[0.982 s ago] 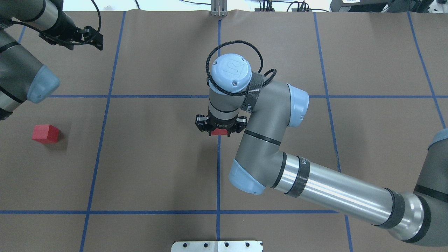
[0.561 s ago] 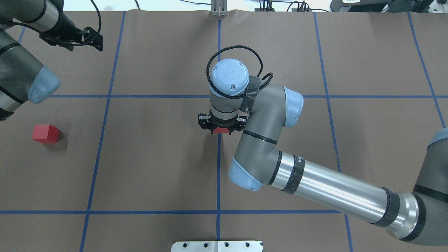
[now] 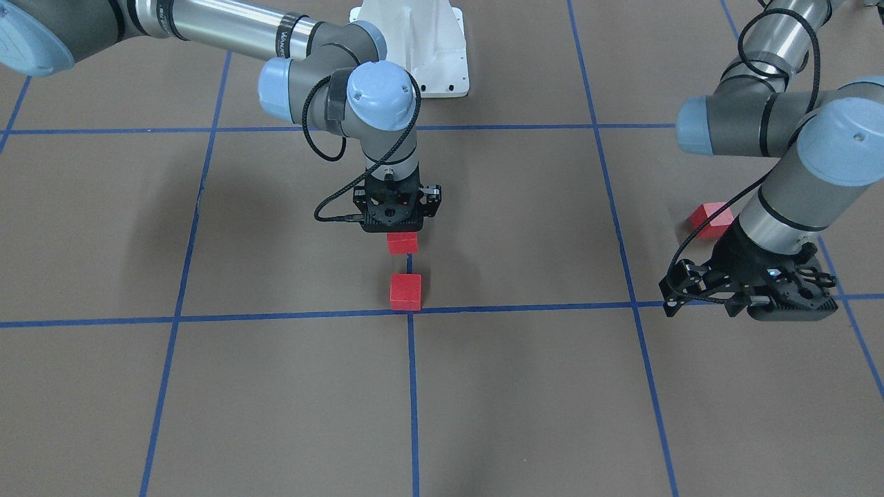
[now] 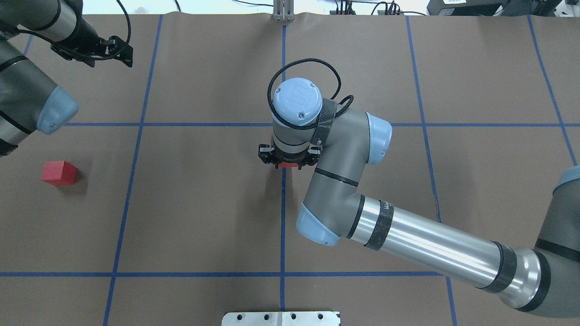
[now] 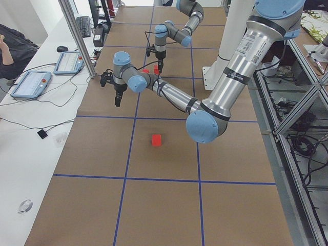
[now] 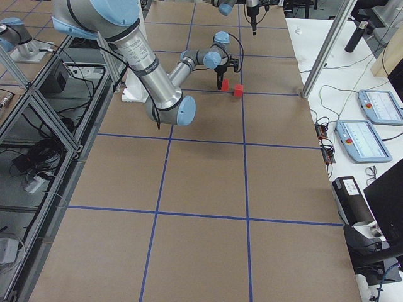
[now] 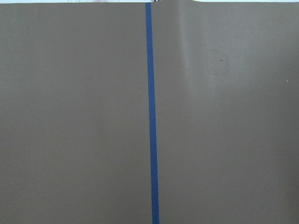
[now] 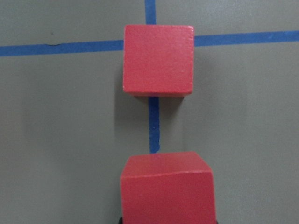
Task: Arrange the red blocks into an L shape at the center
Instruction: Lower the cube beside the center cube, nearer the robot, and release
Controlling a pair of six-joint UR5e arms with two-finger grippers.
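Observation:
My right gripper (image 3: pixel 402 233) is shut on a red block (image 3: pixel 402 242), holding it low over the blue line on the robot's side of the center (image 3: pixel 411 311). A second red block (image 3: pixel 405 291) rests on the paper at that crossing; the right wrist view shows it (image 8: pixel 158 59) a short gap beyond the held block (image 8: pixel 166 186). The third red block (image 4: pixel 59 173) lies far to the left, alone. My left gripper (image 4: pixel 128 54) hovers open and empty at the far left back, well away from every block.
Brown paper with a blue tape grid covers the table. A white base plate (image 4: pixel 281 318) sits at the near edge and a metal post (image 4: pixel 282 11) at the far edge. The left arm's elbow (image 4: pixel 54 111) hangs above the lone block's area.
The right gripper has sunk toward the paper with its block and shifted slightly toward the far side. The left arm and the other two blocks stayed put.

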